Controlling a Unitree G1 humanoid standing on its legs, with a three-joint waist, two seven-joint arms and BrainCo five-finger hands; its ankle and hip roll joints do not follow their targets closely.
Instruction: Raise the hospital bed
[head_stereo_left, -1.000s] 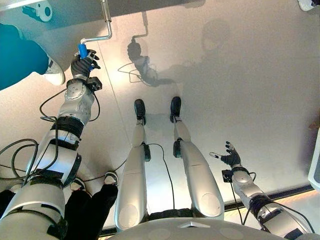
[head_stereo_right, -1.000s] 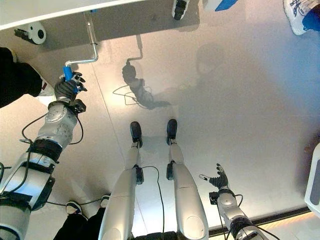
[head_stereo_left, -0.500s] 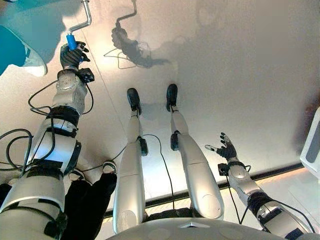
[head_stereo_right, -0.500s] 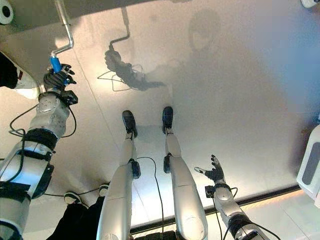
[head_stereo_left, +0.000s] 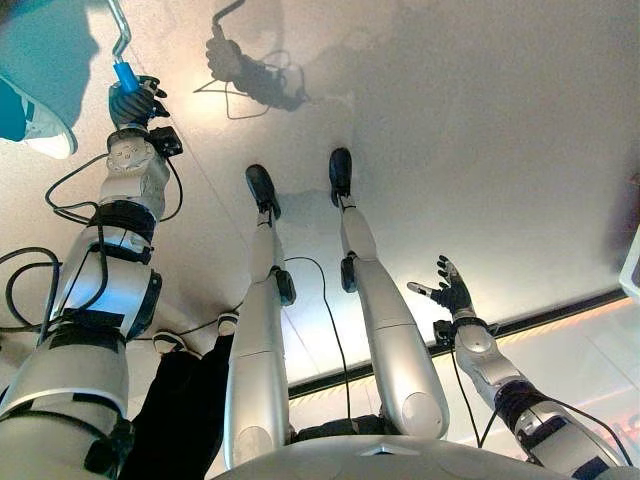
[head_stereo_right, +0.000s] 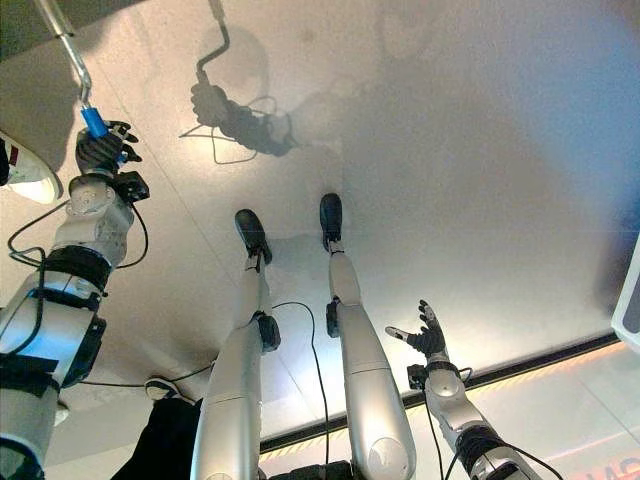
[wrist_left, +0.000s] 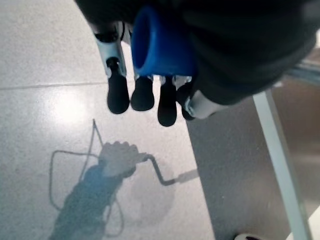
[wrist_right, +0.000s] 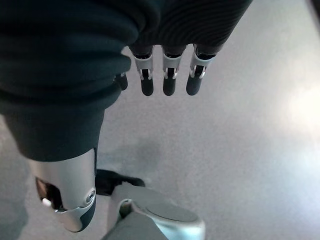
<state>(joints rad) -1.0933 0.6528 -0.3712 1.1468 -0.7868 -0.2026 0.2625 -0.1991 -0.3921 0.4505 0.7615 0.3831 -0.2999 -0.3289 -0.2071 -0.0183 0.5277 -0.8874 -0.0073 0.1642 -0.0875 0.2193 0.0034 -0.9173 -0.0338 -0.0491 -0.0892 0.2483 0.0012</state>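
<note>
We see the left hand (head_stereo_left: 133, 100) far out at upper left, its fingers (wrist_left: 142, 97) curled round the blue grip (wrist_left: 162, 42) of the bed's metal crank (head_stereo_left: 119, 35). The crank's rod runs up out of view, presumably to the bed frame. The right hand (head_stereo_left: 452, 295) hangs low on the right over the floor (head_stereo_left: 480, 130), fingers spread and holding nothing.

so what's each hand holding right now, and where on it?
Left hand grips the bed crank by its blue handle. Right hand is open, holding nothing.
</note>
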